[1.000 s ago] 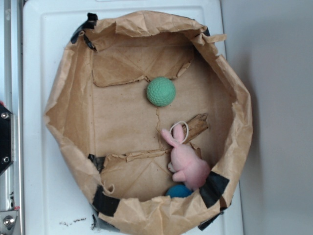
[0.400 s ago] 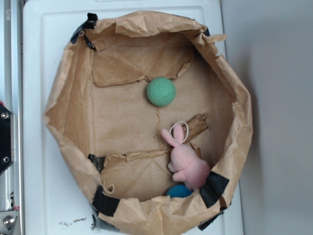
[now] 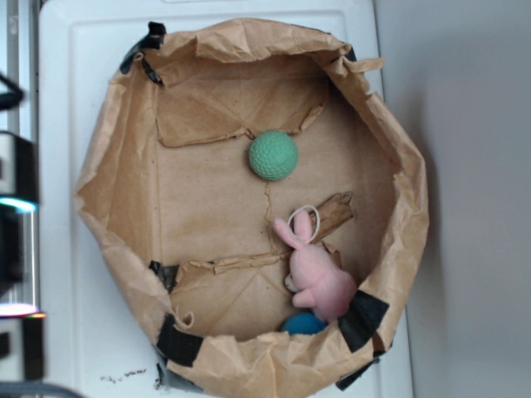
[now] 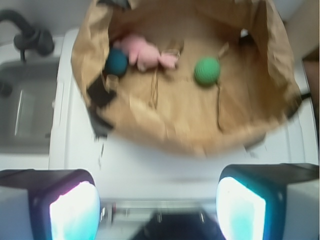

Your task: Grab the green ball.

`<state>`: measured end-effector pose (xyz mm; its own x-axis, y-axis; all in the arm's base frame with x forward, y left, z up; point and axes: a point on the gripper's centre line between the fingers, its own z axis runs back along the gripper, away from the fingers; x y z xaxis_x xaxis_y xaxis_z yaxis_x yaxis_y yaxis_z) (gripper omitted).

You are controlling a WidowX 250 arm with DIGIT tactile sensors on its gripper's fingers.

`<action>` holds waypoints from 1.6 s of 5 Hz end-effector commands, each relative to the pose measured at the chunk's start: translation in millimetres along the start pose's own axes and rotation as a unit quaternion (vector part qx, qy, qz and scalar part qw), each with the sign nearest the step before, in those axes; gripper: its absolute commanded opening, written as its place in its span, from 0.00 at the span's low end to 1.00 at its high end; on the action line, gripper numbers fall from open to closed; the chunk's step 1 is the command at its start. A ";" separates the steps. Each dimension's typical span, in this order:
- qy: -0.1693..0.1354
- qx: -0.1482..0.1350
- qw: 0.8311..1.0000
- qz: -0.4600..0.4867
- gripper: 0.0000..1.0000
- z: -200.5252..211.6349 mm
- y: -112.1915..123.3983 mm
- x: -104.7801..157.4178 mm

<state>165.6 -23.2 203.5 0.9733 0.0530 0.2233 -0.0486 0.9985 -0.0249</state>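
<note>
The white counter (image 3: 62,166) is carrying a wide paper bag (image 3: 116,166), rolled down into a shallow basin so that its crumpled walls are fencing in everything inside. The bag is nearly filling the counter, leaving only a narrow white strip on each side.

Outside that wall, the end effector (image 4: 157,205) is hanging above the counter with its two fingers (image 4: 75,210) spread wide and nothing between them. It is sitting well apart from the bag's contents, so its next move probably means clearing the rim before dropping in.

Down in one corner, the pink plush bunny (image 3: 315,278) is lying against the wall, with a small blue ball (image 3: 303,323) tucked just beside it.

The green ball (image 3: 273,155) is resting alone on the flat paper floor, near a torn flap and well apart from the bunny. Open floor is surrounding it on all sides, so spread fingers should be finding room to straddle it; being round, it may roll if nudged.
</note>
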 end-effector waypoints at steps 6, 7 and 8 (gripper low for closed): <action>-0.037 0.095 0.995 -0.009 1.00 -139.9 41.2 68.0; -0.021 0.078 0.997 -0.006 1.00 -142.3 56.8 72.1; -0.004 0.043 0.999 -0.001 1.00 -132.5 68.2 76.5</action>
<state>257.2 39.1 78.5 0.9821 0.0394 0.1843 -0.0501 0.9973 0.0538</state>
